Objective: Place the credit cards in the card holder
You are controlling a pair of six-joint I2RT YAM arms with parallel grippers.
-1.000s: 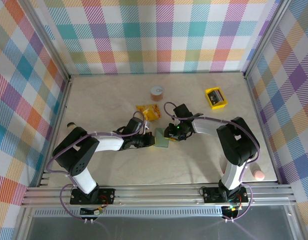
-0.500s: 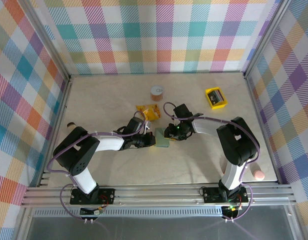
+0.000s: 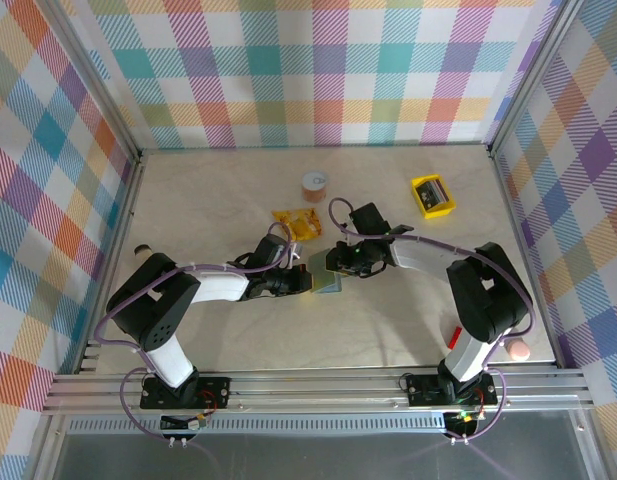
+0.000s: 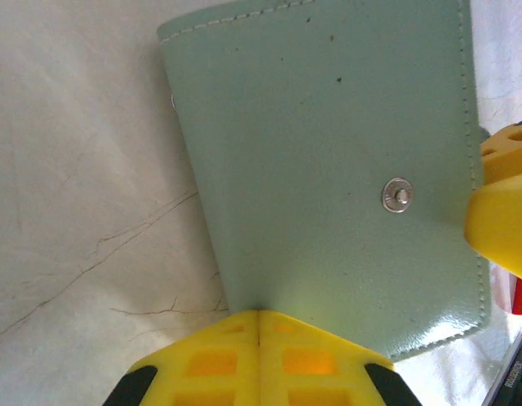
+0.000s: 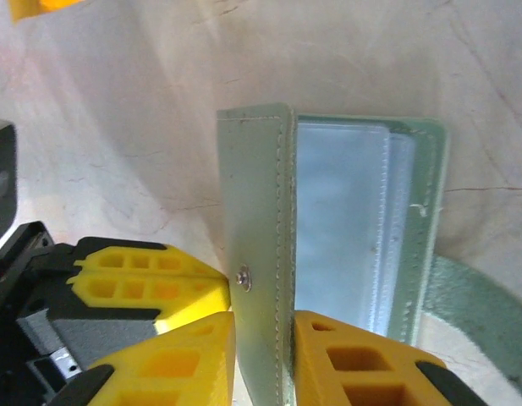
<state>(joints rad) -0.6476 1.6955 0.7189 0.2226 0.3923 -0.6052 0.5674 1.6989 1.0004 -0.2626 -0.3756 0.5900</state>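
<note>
Overhead view of a pale marble-look table (image 3: 218,200) walled with pastel plaid. Two robot arms reach in from 6 o'clock and meet near the centre over the card holder (image 3: 330,285), a small sage-green wallet lying open on the table.

The left gripper (image 3: 306,281) is at the wallet's 9 o'clock. Its yellow fingers are pressed fully together with nothing between them, and their tips touch the outer face of one flap (image 5: 256,194). That flap stands upright and carries a metal snap stud (image 4: 398,195).

The right gripper (image 5: 265,326) comes in from the wallet's 2 o'clock. Its jaws are narrow, with one yellow finger against each face of the upright flap, pinching it. The other half of the wallet lies flat and shows clear plastic sleeves (image 5: 337,228) (whether any sleeve holds a card cannot be told).

An orange-yellow snack packet (image 3: 297,222) lies at the wallet's 11 o'clock. A small round tan object (image 3: 315,183) sits at 12 o'clock. A yellow tray (image 3: 415,190) sits well apart at 2 o'clock, holding something dark and too small to identify.
</note>
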